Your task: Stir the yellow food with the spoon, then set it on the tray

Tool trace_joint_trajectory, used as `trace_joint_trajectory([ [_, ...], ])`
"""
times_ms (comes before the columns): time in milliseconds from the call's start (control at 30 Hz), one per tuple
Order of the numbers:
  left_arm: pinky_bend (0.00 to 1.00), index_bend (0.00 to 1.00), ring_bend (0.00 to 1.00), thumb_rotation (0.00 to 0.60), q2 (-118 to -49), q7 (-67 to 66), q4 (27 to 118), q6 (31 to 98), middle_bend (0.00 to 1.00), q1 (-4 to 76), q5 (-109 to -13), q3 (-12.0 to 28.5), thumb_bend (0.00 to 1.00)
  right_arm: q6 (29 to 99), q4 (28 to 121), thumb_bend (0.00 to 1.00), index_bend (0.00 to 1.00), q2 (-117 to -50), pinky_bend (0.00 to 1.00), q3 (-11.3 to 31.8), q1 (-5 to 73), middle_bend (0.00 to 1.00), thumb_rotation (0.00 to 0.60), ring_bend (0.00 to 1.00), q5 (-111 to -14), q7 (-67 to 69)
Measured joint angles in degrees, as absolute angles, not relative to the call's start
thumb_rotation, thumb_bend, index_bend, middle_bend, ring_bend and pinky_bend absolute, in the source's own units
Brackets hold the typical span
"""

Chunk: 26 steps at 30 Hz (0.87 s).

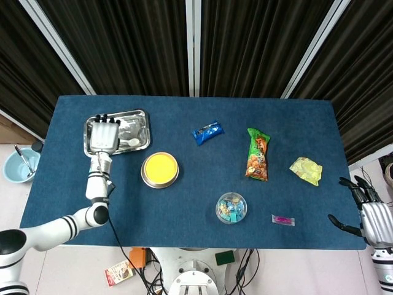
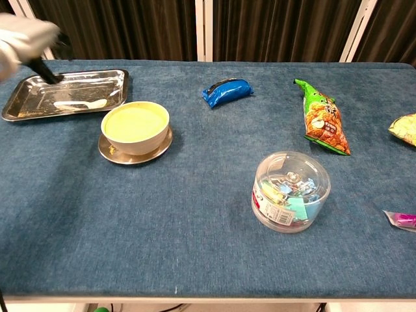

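A white spoon (image 2: 80, 104) lies flat in the steel tray (image 2: 97, 81) at the table's far left, with nothing holding it. In the head view the spoon (image 1: 132, 143) shows along the tray's (image 1: 147, 130) near edge. My left hand (image 1: 103, 136) hovers over the tray's left half with fingers spread and empty; in the chest view the left hand (image 2: 26, 40) is a blur above the tray's far left corner. The bowl of yellow food (image 1: 160, 169) (image 2: 135, 123) sits on a saucer just right of the tray. My right hand (image 1: 370, 214) hangs open off the table's front right corner.
A blue snack packet (image 2: 226, 90) lies mid-table at the back. A green snack bag (image 2: 322, 117), a clear tub of clips (image 2: 290, 192), a yellow packet (image 1: 306, 170) and a small pink item (image 1: 282, 219) occupy the right half. A light blue bowl (image 1: 18, 165) stands off the table at left.
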<state>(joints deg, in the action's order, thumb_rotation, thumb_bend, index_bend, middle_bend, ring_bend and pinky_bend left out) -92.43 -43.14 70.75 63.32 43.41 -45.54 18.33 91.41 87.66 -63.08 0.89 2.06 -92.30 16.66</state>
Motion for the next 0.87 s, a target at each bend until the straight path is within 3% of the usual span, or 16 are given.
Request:
trace_joint_trajectory([
  [200,0.13,0.33,0.16,0.600,-77.7,-31.6,89.4,70.9,0.30,32.4,-55.2,13.6,0.24,91.7,86.7,0.19,0.16,-62.2,0.19,1.3,1.4,0.21,0.600,0.08,-91.1,17.6],
  [367,0.12,0.32,0.14,0.600,-69.3,-22.3,95.6,79.3,0.26,21.9,-67.7,6.1,0.18,91.9,86.0,0.17,0.16,-62.9,0.19,0.9,1.1,0.21,0.600,0.07,-91.8,17.4],
  [600,0.12,0.31,0.13,0.600,-66.8,-13.4,96.8,89.9,0.25,11.0,-79.9,-2.3,0.17,92.6,85.7,0.17,0.16,-64.7,0.18,0.2,0.5,0.20,0.600,0.06,-93.1,15.9],
  [867,0.12,0.31,0.13,0.600,-69.7,-11.6,91.8,94.8,0.25,6.5,-87.2,-4.8,0.17,92.0,86.2,0.17,0.16,-64.7,0.18,0.1,1.1,0.20,0.600,0.06,-94.0,15.7],
])
